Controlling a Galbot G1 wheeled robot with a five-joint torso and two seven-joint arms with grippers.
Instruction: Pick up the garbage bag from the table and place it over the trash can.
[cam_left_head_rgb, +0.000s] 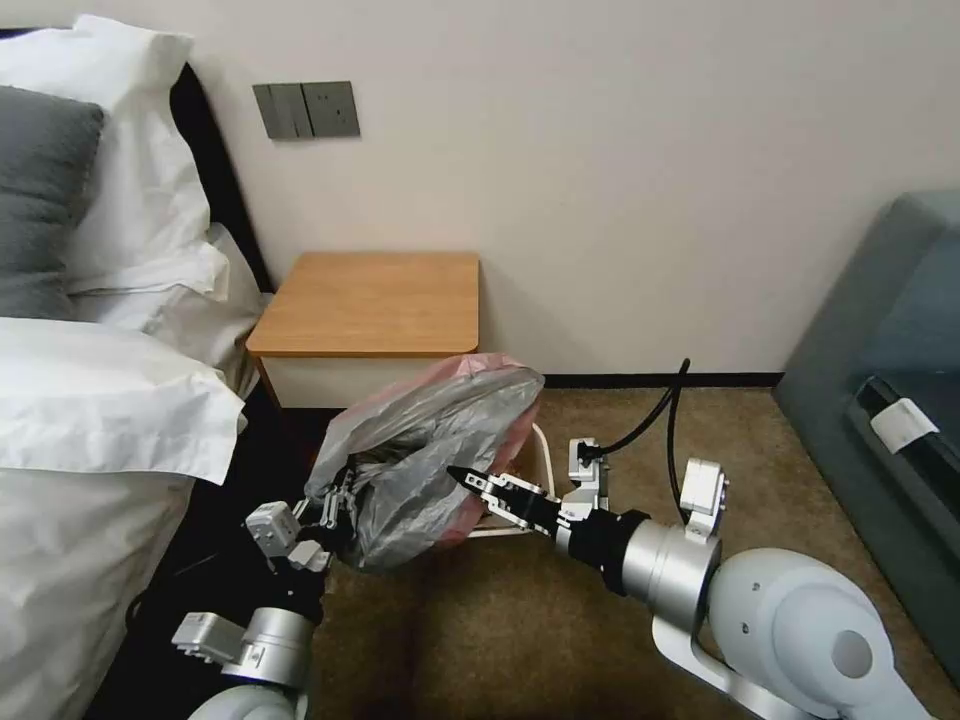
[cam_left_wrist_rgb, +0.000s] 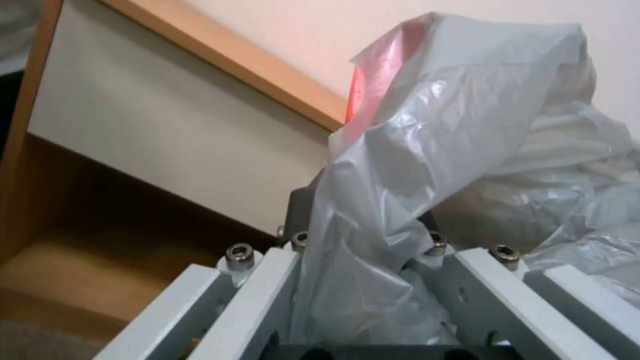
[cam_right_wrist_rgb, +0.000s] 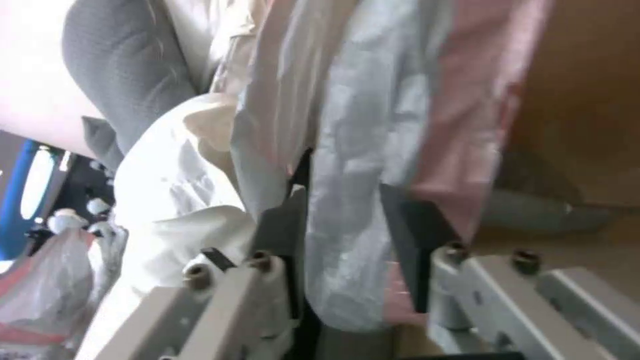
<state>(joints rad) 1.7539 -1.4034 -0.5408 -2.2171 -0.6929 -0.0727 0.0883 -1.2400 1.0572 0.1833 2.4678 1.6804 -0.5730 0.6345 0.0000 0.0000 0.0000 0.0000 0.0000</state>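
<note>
**Garbage bag held over the trash can, mouth not yet seated**

Garbage bag (cam_left_head_rgb: 435, 455) off the table (cam_left_head_rgb: 375, 300), hanging billowed in front of the white drawer face and draped across the trash can (cam_left_head_rgb: 543, 452), with little more than a cream strip of rim peeking out on the far side; thin crinkled film, translucent grey, glossy along the creases, pinkish-red along the upper edge and down one flank; domed on top, slack and folded lower down.

Left gripper (cam_left_head_rgb: 340, 500) low at the bag's near-left corner, closed onto a bunched pleat of plastic, as seen in the left wrist view, film running down between the pale metal links (cam_left_wrist_rgb: 363, 280); right gripper (cam_left_head_rgb: 468, 478) reaching in from the right at mid-height, dark fingers (cam_right_wrist_rgb: 417, 235) narrowed around a hanging fold of grey and pink film, apparently pinching it rather than standing wide.

Step in hand, by the look of it: spreading and lowering the mouth around the bin; pick-up from the nightstand done, bare orange-brown top with rounded corners left behind. Next move likely calling for both grips drawn apart to open the mouth, then down past the rim evenly; flimsy film apt to slip, snag or collapse inward.

Bin sitting on brown carpet (cam_left_head_rgb: 500, 640), lower than the nightstand; white bedding (cam_left_head_rgb: 100, 400) close on the left.
</note>
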